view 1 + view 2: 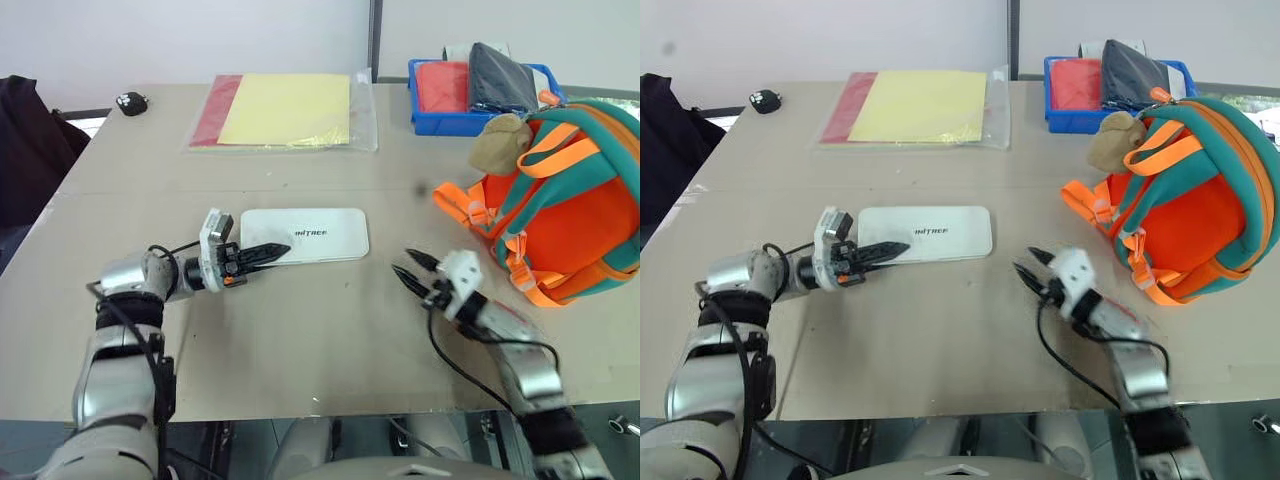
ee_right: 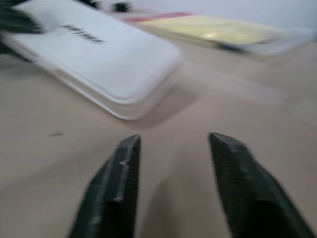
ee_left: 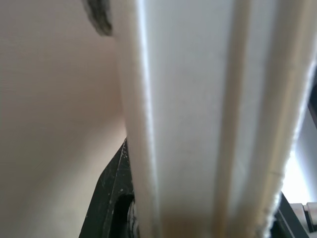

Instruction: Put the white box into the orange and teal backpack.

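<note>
Left eye view: left claw clamps the white box by its near-left end, box low over the tabletop, right claw spread empty, presumably clearing toward the orange and teal backpack.

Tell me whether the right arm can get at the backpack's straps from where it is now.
Probably yes. The right gripper hangs open over bare table, and the orange and teal backpack lies close beside it, its orange straps facing the gripper with nothing between them. The white box is off to the other side.
</note>
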